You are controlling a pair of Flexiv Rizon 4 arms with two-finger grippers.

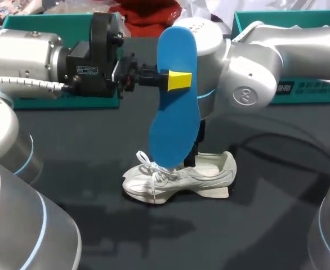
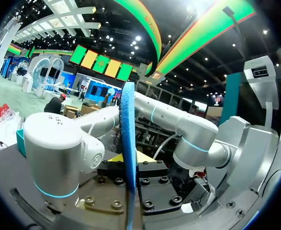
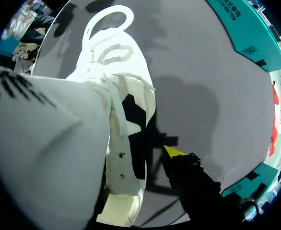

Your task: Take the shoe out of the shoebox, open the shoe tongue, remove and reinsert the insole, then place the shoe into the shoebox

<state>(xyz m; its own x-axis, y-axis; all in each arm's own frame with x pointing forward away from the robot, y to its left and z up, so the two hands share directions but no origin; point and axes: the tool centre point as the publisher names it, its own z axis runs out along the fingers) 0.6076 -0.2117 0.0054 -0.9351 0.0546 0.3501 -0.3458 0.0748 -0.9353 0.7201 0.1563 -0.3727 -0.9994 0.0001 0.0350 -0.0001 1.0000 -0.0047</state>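
Left gripper point(image 1: 179, 80) clenched on the blue insole point(image 1: 176, 95), held upright. Shoe point(image 1: 179, 180) on table point(image 1: 266, 225) at insole's 6 o'clock. Insole likely light and floppy: pinch mid-length. Right gripper point(image 3: 179, 160) by the shoe, grip can't tell.

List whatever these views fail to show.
- Head view: the tongue of the shoe, behind the blue insole.
- Head view: most of the right gripper, behind the insole and its arm.
- Right wrist view: one finger of the right gripper, covered by a white shoe part near the camera.
- Left wrist view: the shoe, out of frame.
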